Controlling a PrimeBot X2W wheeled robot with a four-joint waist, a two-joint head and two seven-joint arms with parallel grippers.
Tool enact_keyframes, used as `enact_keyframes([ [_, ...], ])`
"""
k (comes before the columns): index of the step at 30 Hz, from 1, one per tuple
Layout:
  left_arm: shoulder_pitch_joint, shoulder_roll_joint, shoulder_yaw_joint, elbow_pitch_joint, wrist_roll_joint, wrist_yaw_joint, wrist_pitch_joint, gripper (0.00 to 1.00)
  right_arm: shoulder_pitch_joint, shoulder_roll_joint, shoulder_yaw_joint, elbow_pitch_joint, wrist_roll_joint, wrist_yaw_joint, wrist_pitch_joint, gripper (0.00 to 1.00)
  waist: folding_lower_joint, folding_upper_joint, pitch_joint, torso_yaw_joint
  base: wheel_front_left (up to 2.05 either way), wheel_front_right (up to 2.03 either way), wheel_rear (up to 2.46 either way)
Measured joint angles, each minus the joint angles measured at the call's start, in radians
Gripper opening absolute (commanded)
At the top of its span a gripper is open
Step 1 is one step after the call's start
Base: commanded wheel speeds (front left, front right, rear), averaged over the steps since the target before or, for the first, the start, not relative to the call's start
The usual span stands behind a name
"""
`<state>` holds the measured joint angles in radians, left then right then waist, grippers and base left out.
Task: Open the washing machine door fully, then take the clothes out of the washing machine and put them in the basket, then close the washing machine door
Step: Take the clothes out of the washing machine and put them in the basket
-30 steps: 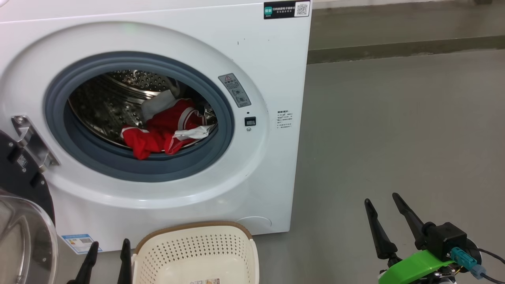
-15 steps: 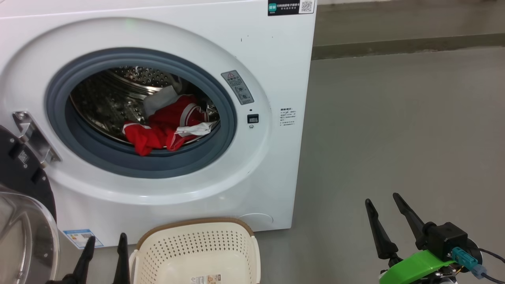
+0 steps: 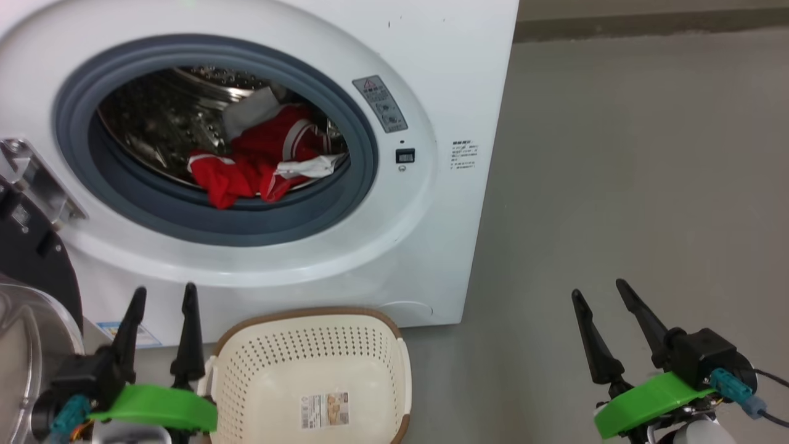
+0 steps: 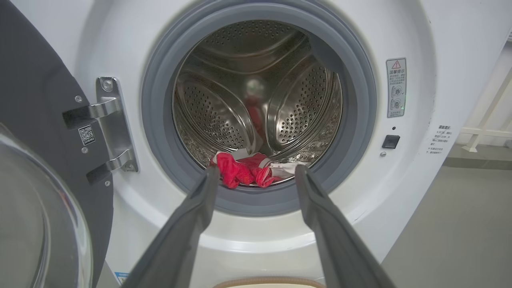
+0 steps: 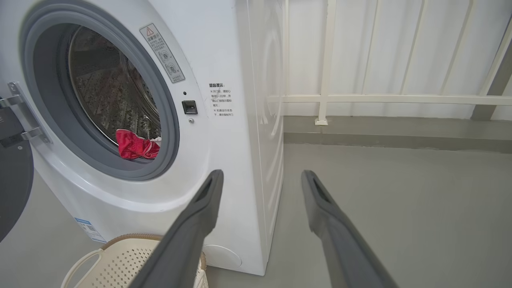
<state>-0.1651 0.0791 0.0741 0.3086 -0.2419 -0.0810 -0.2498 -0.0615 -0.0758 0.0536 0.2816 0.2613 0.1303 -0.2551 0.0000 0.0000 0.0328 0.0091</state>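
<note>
Raised the left jaws since a second ago, tips now above the rim of the basket (image 3: 308,313) in the head view; also tilted the head camera downward. Note both left jaws and right jaws released, spread wide and empty, the latter well right of the washing machine (image 3: 444,74). Note the door (image 3: 31,271) swung out at left. See the clothes (image 3: 259,163) heaped at the near lip of the drum (image 4: 256,80), draping onto the rubber ring (image 3: 216,231). Judged step: reaching for the clothes. Advance straight through the opening, centred on the heap; clear the ring; clench low on the bunched red cloth; withdraw over the basket below.
</note>
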Motion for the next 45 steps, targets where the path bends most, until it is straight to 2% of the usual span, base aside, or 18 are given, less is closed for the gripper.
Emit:
enact_keyframes([
  [7,-0.156,-0.009,-0.013,0.044,0.004,0.002,0.000,1.00,-0.053,-0.010,-0.005,-0.026,0.000,0.000,0.000,1.00,0.0000,0.0000,0.081,0.009,0.00,0.00,0.00],
  [27,-0.643,0.002,0.007,0.347,0.036,0.003,-0.004,1.00,-0.179,-0.046,-0.011,-0.079,-0.005,0.000,0.000,1.00,0.0000,0.0000,0.327,0.003,0.00,0.00,0.00],
  [32,-0.772,0.012,0.003,0.473,0.062,0.005,-0.004,1.00,-0.207,-0.049,-0.005,-0.089,-0.006,0.000,0.000,1.00,0.0000,0.0000,0.393,-0.012,0.00,0.00,0.00],
  [35,-0.833,0.037,-0.009,0.565,0.088,0.032,-0.004,1.00,-0.215,-0.049,0.005,-0.095,-0.006,0.000,0.000,1.00,0.0000,0.0000,0.418,-0.023,0.00,0.00,0.00],
  [40,-0.945,0.075,-0.032,0.705,0.137,0.109,0.027,1.00,-0.227,-0.048,0.024,-0.093,-0.005,0.000,0.000,1.00,0.0000,0.0000,0.453,-0.043,0.00,0.00,0.00],
  [45,-1.020,0.099,-0.052,0.798,0.165,0.147,0.048,1.00,-0.252,-0.048,0.034,-0.092,0.004,0.000,0.000,1.00,0.0000,0.0000,0.480,-0.065,0.00,0.00,0.00],
])
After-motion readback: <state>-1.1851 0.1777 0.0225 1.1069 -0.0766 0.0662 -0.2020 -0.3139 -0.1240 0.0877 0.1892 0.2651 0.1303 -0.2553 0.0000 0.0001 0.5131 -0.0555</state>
